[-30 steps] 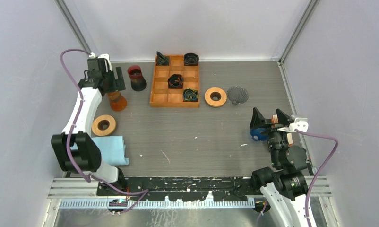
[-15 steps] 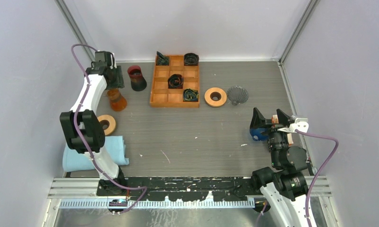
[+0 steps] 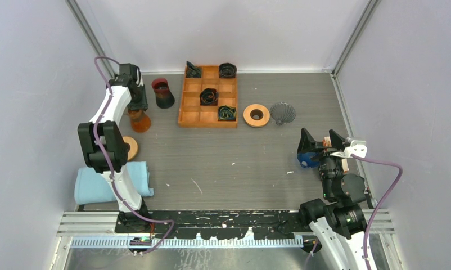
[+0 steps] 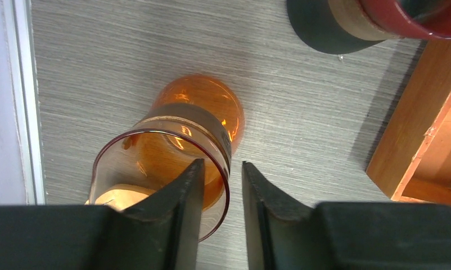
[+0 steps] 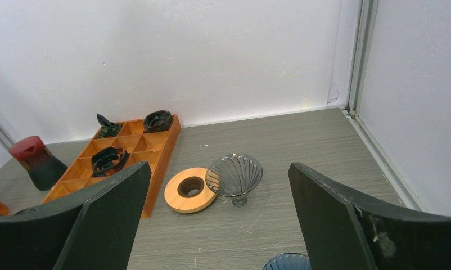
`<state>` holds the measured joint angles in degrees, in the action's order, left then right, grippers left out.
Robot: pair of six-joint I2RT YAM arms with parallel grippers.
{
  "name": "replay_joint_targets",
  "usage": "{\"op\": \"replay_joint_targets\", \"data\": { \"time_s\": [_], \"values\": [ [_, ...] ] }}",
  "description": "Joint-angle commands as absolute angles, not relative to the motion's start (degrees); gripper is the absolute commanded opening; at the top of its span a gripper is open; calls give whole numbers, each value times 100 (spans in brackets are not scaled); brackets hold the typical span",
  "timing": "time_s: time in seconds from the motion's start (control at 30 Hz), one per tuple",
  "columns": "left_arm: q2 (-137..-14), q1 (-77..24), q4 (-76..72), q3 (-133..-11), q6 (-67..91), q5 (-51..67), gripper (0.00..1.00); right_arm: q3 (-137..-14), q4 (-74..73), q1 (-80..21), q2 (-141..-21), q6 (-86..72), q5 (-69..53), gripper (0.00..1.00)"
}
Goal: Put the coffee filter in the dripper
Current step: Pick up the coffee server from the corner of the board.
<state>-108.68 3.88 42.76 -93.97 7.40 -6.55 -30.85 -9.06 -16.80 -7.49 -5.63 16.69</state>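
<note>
An orange glass hourglass vessel (image 3: 140, 121) (image 4: 201, 107) stands upright at the far left. My left gripper (image 3: 138, 101) (image 4: 222, 163) hangs over its mouth. One finger is inside the glass, the other outside, and the rim runs through the narrow gap with daylight on the outer side. A clear ribbed cone dripper (image 3: 283, 112) (image 5: 234, 175) stands at the back right, ahead of my wide-open, empty right gripper (image 3: 322, 138) (image 5: 219, 166). Dark folded pieces (image 3: 208, 96) lie in a wooden tray (image 3: 207, 122). I cannot tell which thing is the coffee filter.
A red and black vessel (image 3: 163, 93) (image 4: 369, 22) stands between the orange one and the tray. Beside the clear dripper lies a wooden ring (image 3: 257, 115) (image 5: 188, 188); another ring (image 3: 130, 147) and a blue cloth (image 3: 99, 183) lie near left. A blue dripper (image 3: 307, 160) sits under my right gripper.
My left arm has moved down, bringing the gripper over the orange vessel's mouth, and its jaws have narrowed around the rim. The right arm has not moved.
</note>
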Motion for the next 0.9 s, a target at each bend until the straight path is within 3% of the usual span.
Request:
{"op": "replay_joint_targets", "data": {
  "time_s": [0.0, 0.33, 0.87],
  "values": [
    [-10899, 396, 4373, -9685, 683, -497, 29, -3093, -679, -1719, -779, -461, 1662, 100],
    [-10763, 380, 4665, -9661, 517, -138, 7, -3102, -681, -1715, -770, -466, 1613, 100],
    [-9084, -419, 5215, -8643, 654, 123, 4, -3124, -704, -1717, -731, -441, 1536, 100]
  ]
}}
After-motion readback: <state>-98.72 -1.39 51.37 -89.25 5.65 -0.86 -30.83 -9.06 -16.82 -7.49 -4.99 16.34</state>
